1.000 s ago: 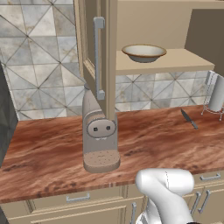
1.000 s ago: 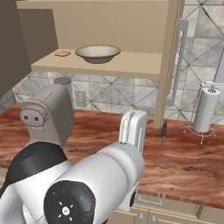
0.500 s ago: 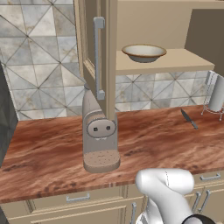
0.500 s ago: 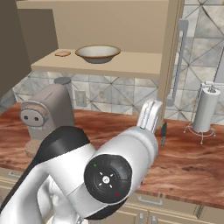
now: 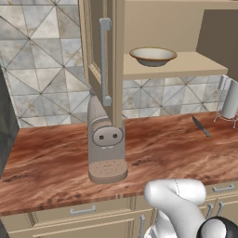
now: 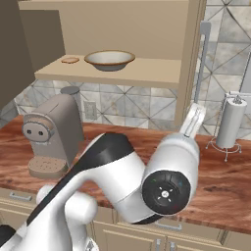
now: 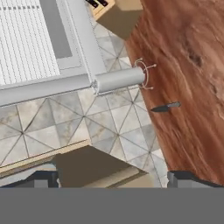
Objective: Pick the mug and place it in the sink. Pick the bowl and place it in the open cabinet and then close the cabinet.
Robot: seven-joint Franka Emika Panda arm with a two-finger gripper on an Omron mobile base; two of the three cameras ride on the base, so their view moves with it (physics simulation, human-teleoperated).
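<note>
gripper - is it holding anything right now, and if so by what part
Nothing is held. In the hand view the gripper has its fingertips far apart with bare space between them, and the bowl sits on the cabinet shelf.

Kitchen: tiled backsplash [image 5: 42, 69], wood-look counter [image 5: 162, 148] (coffee machine [image 5: 107, 144] on it), wall cabinet [image 5: 186, 65].

Arm [image 6: 147, 176] swung further right, elbow now farther from right-base cam.
</note>
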